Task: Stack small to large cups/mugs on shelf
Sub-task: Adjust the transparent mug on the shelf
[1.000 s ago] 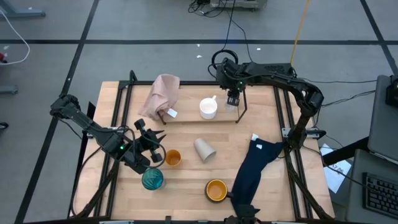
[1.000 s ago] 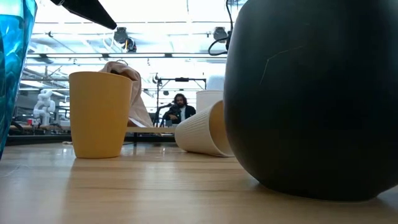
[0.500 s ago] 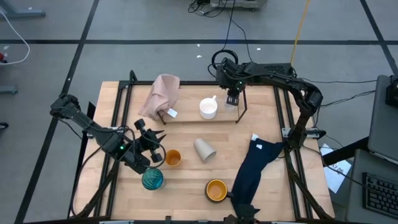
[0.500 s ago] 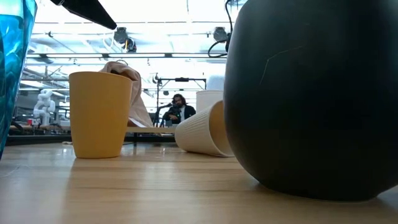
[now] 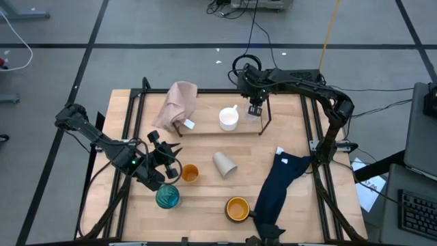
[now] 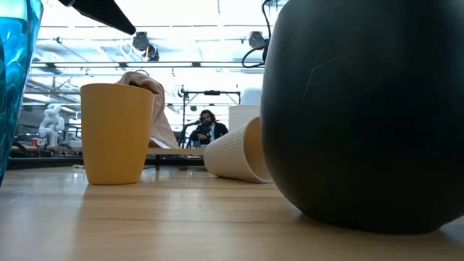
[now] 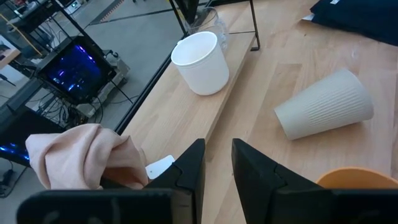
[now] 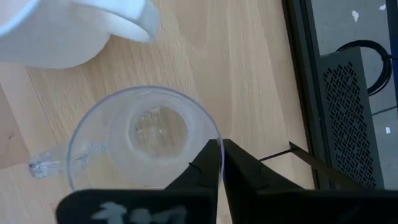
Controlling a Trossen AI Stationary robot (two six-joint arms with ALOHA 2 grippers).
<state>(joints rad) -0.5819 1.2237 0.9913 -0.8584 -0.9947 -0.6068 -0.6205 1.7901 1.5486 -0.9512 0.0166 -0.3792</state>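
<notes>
The left hand (image 5: 167,166) hangs well above the worktop's (image 5: 205,205) left side, its fingers (image 7: 189,171) a narrow gap apart with nothing between them. Just below it in the high view stands the teal glass (image 5: 167,197), upright. Just right of the hand sits the small orange cup (image 5: 190,173), upright, well below the fingertips. Up and away from this hand, the pink cloth (image 5: 176,104) lies draped over the left end of the shelf (image 5: 205,132).

Further right from the left hand, the beige cup (image 5: 224,164) lies on its side on the bare wood, mouth turned toward the worktop's near right. Nearer the front edge, the wide black mug with an orange inside (image 5: 237,208) stands upright, touching or nearly touching the navy cloth (image 5: 280,184), which runs down the worktop's right side.

On the shelf the white mug (image 5: 229,119) stands upright near the middle. Just right of it is the right hand (image 5: 255,109), over the shelf's right end. Its fingers (image 8: 208,165) are pressed together at the rim of the clear cup (image 8: 140,140), which stands upright beside the white mug; whether the rim is pinched between them cannot be told.

In the low view a person (image 6: 208,125) sits far behind the worktop
</notes>
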